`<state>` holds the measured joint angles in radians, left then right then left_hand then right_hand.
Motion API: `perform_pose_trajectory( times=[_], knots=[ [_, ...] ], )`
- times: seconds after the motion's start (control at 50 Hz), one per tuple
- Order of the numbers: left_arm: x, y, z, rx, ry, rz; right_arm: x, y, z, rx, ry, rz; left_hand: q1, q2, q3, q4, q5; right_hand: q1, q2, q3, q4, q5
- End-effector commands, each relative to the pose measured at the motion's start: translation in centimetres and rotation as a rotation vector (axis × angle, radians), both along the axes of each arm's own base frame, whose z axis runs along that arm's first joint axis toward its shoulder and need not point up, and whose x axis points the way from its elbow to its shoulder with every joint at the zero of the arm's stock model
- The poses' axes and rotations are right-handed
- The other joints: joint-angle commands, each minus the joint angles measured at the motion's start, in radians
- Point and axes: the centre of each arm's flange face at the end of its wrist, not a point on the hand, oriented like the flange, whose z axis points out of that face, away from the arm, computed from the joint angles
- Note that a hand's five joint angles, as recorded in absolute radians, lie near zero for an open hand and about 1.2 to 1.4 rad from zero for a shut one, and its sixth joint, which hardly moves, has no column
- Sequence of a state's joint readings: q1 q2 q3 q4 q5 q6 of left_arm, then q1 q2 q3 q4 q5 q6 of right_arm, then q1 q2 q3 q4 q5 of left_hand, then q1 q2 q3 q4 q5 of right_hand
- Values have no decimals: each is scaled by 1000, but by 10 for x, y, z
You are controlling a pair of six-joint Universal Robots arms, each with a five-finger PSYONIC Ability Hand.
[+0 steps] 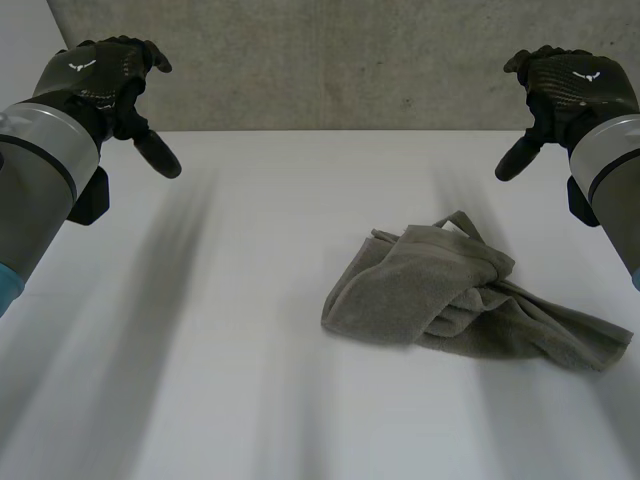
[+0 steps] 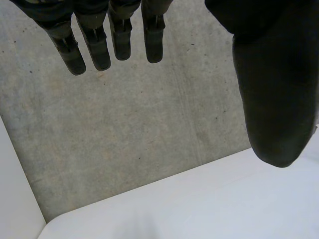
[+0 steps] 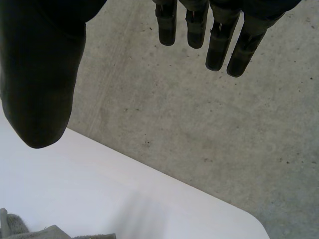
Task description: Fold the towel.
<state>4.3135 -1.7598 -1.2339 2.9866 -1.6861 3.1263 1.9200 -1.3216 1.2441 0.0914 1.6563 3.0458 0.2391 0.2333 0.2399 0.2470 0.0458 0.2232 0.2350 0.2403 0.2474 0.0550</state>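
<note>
A grey-green towel (image 1: 460,300) lies crumpled on the white table (image 1: 230,330), right of the middle, with one end trailing toward the right edge. My left hand (image 1: 105,75) is raised above the table's far left, open and empty, its fingers (image 2: 94,42) straight and its thumb (image 2: 274,94) apart. My right hand (image 1: 565,80) hangs above the far right, also open and empty, with fingers (image 3: 219,42) straight and thumb (image 3: 40,84) spread. A bit of the towel (image 3: 50,233) peeks in below the right thumb. Neither hand touches the towel.
A grey concrete wall (image 1: 330,60) stands behind the table's far edge. The table's far corners (image 2: 55,221) (image 3: 249,219) appear beneath each hand. White tabletop stretches left of and in front of the towel.
</note>
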Motion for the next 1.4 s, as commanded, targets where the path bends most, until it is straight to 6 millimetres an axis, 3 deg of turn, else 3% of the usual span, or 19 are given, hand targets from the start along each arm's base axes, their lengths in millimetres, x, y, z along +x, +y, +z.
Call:
perform_pose_trajectory(
  times=[0.02,0.26,0.36,0.42,0.46,0.48,0.52,0.58,0.68,0.7,0.74,0.78,0.92,1.0,1.14,1.28,1.4],
  knots=[
    [0,0,-1,2,1,0,0,-1,-1,2,3,2,-64,-58,-65,-72,-45,-49,-60,-66,-73,-55],
    [-2,2,-6,14,-9,-14,2,-1,3,-20,8,25,-58,-52,-59,-66,-39,-49,-60,-66,-73,-55],
    [-13,8,-13,32,-16,-85,8,1,3,-46,115,132,-55,-49,-56,-63,-36,-49,-60,-66,-73,-55],
    [-22,14,-21,57,-24,-167,18,8,-8,-39,237,276,-49,-43,-50,-57,-30,-49,-60,-66,-73,-55],
    [-33,16,-42,122,-35,-241,25,13,-24,1,329,384,-49,-43,-50,-57,-30,-49,-60,-66,-73,-55],
    [-33,16,-42,123,-35,-242,25,13,-24,1,329,385,-49,-43,-50,-57,-30,-49,-60,-66,-73,-55],
    [-50,22,-68,187,-57,-309,28,12,-40,52,369,430,-49,-43,-50,-57,-30,-49,-60,-66,-73,-55],
    [-60,27,-81,214,-70,-338,29,12,-48,77,382,448,-49,-43,-50,-57,-30,-49,-60,-66,-73,-55],
    [-84,37,-134,312,-114,-402,34,8,-83,142,460,510,-46,-40,-47,-54,-27,-49,-60,-66,-73,-55],
    [-84,37,-134,312,-115,-402,34,8,-83,142,460,510,-46,-40,-47,-54,-27,-49,-60,-66,-73,-55],
    [-88,39,-145,337,-112,-411,37,9,-101,168,521,543,-46,-40,-47,-54,-27,-49,-60,-66,-73,-55],
    [-96,42,-163,393,-88,-424,37,8,-111,182,552,556,-46,-40,-47,-54,-27,-49,-60,-66,-73,-55],
    [-105,40,-182,474,-9,-425,38,6,-139,219,622,589,-34,-29,-35,-42,-16,-24,-36,-41,-48,-30],
    [-112,40,-192,505,13,-436,39,3,-156,256,630,596,24,30,23,16,43,58,47,41,34,52],
    [-118,44,-211,547,-2,-446,38,2,-163,273,640,584,268,273,267,260,286,357,345,340,333,351],
    [-130,56,-219,584,31,-468,37,2,-147,233,638,570,608,614,607,600,627,850,838,833,826,844],
    [-133,58,-217,579,36,-478,36,6,-140,228,640,571,670,676,669,662,689,1010,998,993,986,1003]
  ],
)
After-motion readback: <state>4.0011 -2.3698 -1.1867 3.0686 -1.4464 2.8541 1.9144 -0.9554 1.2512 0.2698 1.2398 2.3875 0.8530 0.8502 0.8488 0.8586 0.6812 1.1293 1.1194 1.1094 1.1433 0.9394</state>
